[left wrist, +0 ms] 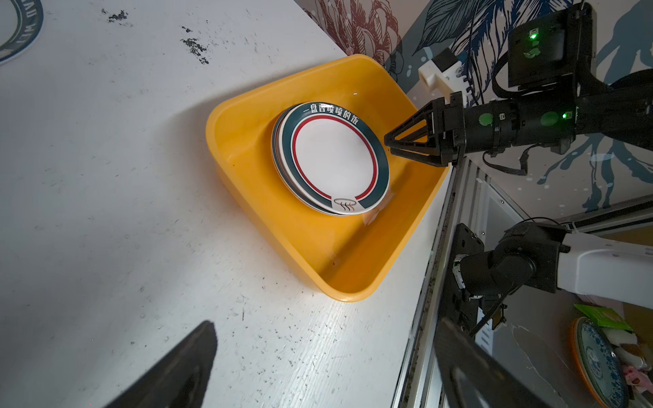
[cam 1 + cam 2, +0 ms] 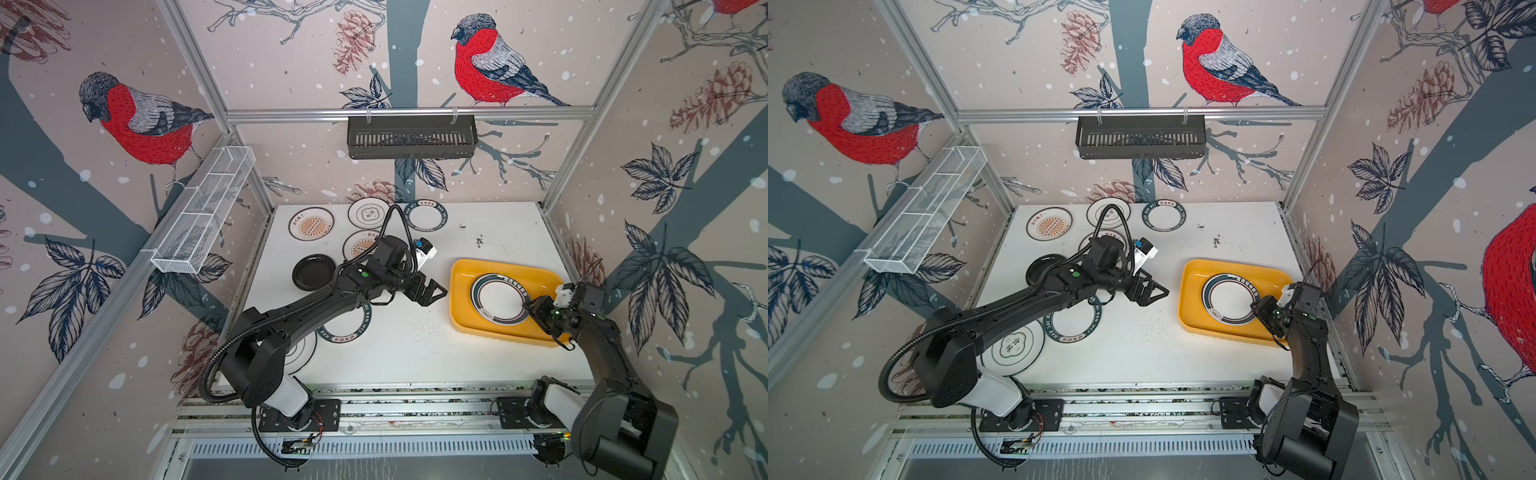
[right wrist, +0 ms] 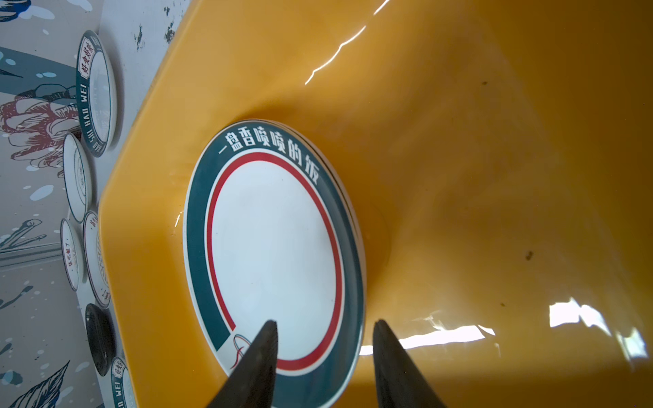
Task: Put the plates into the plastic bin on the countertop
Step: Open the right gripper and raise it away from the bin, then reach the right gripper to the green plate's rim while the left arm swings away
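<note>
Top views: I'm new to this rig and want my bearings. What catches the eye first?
The yellow bin on the countertop's right, with a green-rimmed plate in it and the right gripper open at that plate's edge. Next, the left gripper, open over the middle, and loose plates on the left. Red-breasted birds cover the walls.

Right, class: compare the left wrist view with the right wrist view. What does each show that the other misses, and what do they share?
Only the left wrist view: the right gripper seen from outside with its arm, jaws apart beside the plate stack, and nearly the whole outline of the shallow yellow-orange plastic bin.
Only the right wrist view: the round black plate lying outside the bin.
Both: the white plate with dark green lettered rim and red ring, topping a stack inside the bin, and the white speckled countertop.
</note>
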Controlling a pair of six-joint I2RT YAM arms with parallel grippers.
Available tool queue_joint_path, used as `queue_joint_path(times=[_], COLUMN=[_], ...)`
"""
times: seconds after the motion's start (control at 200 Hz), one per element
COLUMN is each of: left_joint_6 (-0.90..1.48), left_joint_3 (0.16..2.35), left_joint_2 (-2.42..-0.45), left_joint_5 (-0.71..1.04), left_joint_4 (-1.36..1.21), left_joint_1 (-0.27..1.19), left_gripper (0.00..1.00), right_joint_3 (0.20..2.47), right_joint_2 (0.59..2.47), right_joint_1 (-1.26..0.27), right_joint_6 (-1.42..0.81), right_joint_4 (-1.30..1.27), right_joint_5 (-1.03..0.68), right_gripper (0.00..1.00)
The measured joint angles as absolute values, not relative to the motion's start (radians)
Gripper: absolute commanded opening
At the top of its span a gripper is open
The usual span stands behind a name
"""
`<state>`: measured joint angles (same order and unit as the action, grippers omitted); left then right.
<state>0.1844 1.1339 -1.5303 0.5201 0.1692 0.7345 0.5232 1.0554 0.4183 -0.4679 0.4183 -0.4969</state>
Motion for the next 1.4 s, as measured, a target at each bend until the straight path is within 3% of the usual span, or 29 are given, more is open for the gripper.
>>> queue_joint_path(times=[0.275, 0.49, 0.52, 0.705, 0.906, 1.186, 1.396], left_joint_6=[0.184, 0.185, 0.185, 0.186, 0.240, 0.353, 0.426], left_joint_3=[1.136, 1.143, 1.148, 1.164, 1.147, 1.120, 1.121], left_joint_2=[-1.531, -1.531, -1.531, -1.512, -1.457, -1.398, -1.387], left_joint_5=[0.513, 0.479, 0.467, 0.386, 0.248, 0.059, 0.080], left_joint_4=[0.172, 0.187, 0.191, 0.218, 0.220, 0.214, 0.213], left_joint_1=[0.735, 0.735, 0.735, 0.729, 0.675, 0.506, 0.318], left_gripper=[0.96, 0.96, 0.96, 0.96, 0.96, 0.96, 0.96], right_joint_3=[0.556, 0.643, 0.659, 0.732, 0.830, 0.894, 0.947], right_joint_2=[1.028, 0.947, 0.944, 0.947, 1.043, 1.252, 1.499], right_joint_1=[0.341, 0.220, 0.204, 0.103, -0.112, -0.442, -0.632], right_joint_6=[-0.472, -0.508, -0.524, -0.566, -0.605, -0.683, -0.712], right_joint_4=[0.411, 0.398, 0.392, 0.345, 0.254, 0.081, -0.086], right_joint_5=[-0.462, -0.357, -0.339, -0.247, -0.155, -0.028, -0.069], right_gripper=[0.77, 0.90, 1.00, 0.99, 1.00, 1.00, 1.00])
